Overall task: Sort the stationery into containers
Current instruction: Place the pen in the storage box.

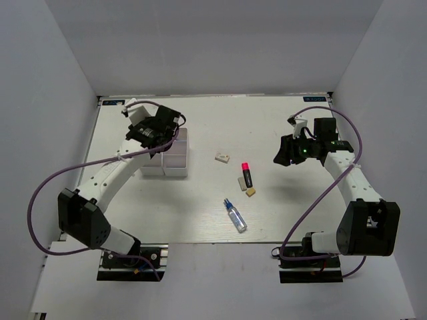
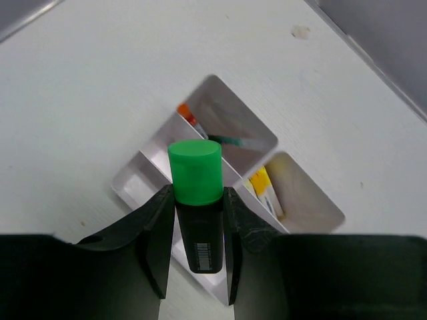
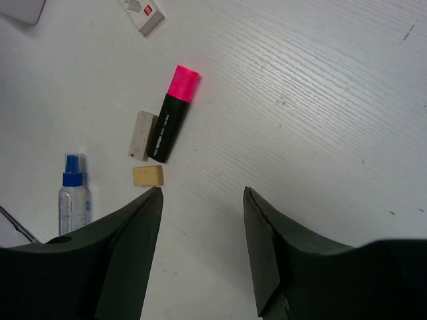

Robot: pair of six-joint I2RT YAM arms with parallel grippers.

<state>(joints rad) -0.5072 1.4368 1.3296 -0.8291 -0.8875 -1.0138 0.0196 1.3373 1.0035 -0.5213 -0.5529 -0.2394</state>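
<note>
Clenches the green-capped highlighter [image 2: 195,172] in the left gripper [image 2: 198,200], above the organizer box [image 2: 133,175], at 9 o'clock on the table [image 1: 300,213] in the top view. Holds the right gripper [image 3: 202,200] spread apart and empty, with the red-capped highlighter [image 3: 175,113] lying at 11 o'clock of it in the wrist view.

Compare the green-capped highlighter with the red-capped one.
The green-capped highlighter is clamped in the jaws of the left gripper above the organizer box; the red-capped highlighter lies loose on the table. The first's cap is green, the second's pinkish red. Both have black bodies.
</note>
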